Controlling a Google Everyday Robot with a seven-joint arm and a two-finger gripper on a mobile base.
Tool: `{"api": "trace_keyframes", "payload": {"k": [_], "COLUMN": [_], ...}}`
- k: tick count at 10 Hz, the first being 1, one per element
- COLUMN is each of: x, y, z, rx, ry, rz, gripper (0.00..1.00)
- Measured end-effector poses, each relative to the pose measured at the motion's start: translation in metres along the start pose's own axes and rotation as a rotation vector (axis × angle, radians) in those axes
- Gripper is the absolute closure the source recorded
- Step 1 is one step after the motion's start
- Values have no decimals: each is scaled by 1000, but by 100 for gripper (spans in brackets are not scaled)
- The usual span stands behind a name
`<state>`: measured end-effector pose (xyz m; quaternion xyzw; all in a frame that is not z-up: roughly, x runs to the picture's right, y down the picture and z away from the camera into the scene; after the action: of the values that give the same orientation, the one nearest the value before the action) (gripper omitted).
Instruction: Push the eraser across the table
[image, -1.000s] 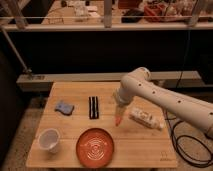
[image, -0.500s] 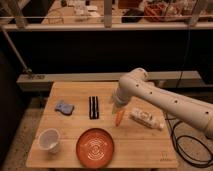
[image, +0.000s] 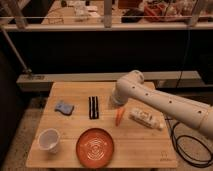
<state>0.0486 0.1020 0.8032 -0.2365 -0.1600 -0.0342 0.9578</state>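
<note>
The black eraser (image: 93, 107) with a thin pale line lies lengthwise on the light wooden table (image: 145, 145), left of centre. My white arm reaches in from the right. Its gripper (image: 115, 101) hangs low over the table, a short way to the right of the eraser and just above the top end of an orange carrot (image: 119, 116). The gripper is apart from the eraser.
A blue-grey sponge (image: 64, 107) lies left of the eraser. A white cup (image: 49, 140) stands front left, an orange plate (image: 95, 147) front centre. A white bottle (image: 146, 118) lies right of the carrot. A black cable (image: 182, 150) hangs at the right.
The arm's end has moved left and slightly back, from over the carrot towards the eraser. The objects on the table have not moved.
</note>
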Motion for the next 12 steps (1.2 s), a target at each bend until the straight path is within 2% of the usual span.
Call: {"api": "trace_keyframes", "payload": {"k": [12], "x": [2], "y": [-16], "z": [57], "rx": [3], "ry": [-28], "rz": [-1], "gripper": [99]}}
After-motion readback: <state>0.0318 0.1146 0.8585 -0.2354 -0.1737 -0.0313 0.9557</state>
